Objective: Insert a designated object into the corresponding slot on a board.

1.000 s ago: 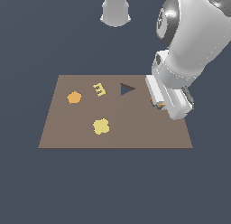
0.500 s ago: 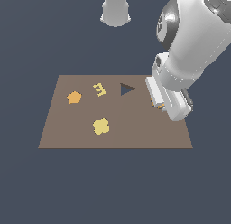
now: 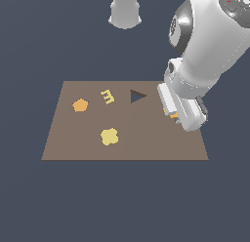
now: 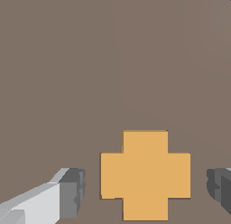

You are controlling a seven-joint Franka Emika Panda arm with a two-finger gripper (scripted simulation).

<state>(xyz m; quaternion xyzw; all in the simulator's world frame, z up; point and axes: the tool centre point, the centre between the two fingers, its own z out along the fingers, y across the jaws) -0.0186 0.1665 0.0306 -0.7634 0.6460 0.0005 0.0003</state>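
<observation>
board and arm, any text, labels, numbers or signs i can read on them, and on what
None: no printed word, label, brand or number shows in either view.
The nearest thing is a yellow E-shaped piece on the board; it is a shape, not print.
The orange cross and the gripper are plain.

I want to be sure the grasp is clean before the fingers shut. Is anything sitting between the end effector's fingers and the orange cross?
Nothing visible does. In the wrist view the orange cross lies flat on the brown board, with one finger on each side. Bare board shows in both gaps, so the end effector is open and straddling it.
</observation>
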